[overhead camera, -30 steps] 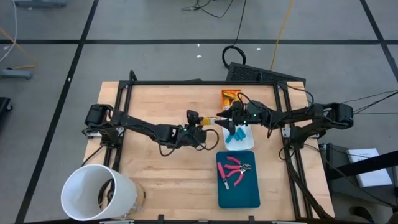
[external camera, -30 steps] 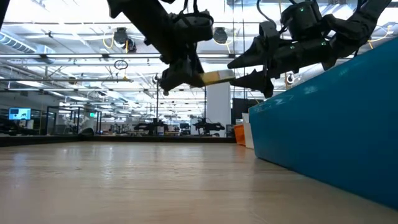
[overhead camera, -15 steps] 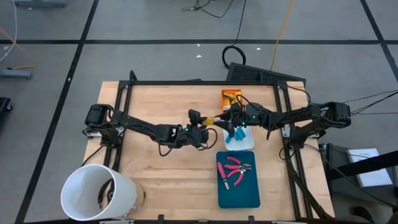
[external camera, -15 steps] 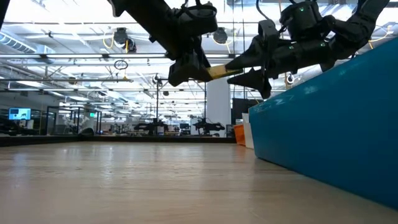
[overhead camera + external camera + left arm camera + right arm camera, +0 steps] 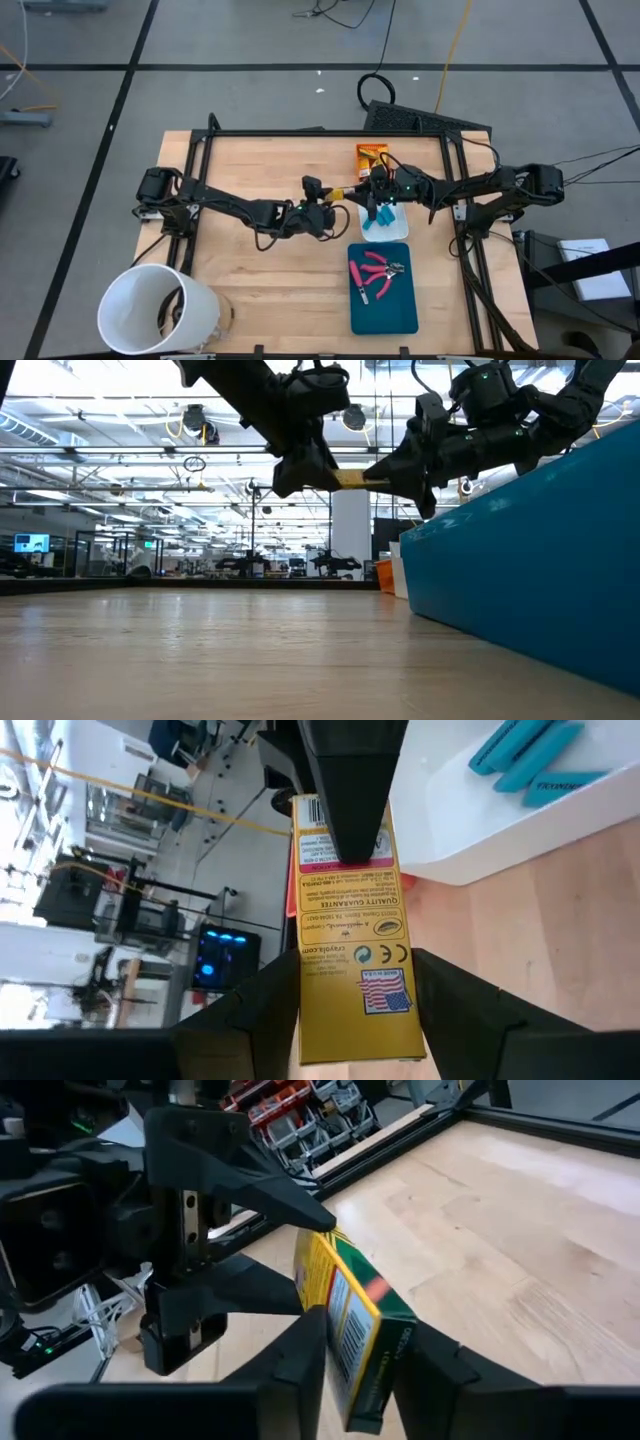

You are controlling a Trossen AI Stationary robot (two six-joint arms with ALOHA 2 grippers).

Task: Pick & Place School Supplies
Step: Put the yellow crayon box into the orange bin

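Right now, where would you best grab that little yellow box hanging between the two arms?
Probably the free end of the yellow box, pinched across its thin flat faces. The left gripper holds one end, so the right gripper comes from the opposite end, fingers straddling it.

White bucket (image 5: 158, 311) sitting off table's near-left corner; teal tray (image 5: 383, 305), white tray (image 5: 397, 229), orange tray (image 5: 368, 153) lying along right side.

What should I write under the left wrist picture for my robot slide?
Handover in mid-air: left gripper and right gripper both clamp the small yellow cardboard crayon box beside the white tray.
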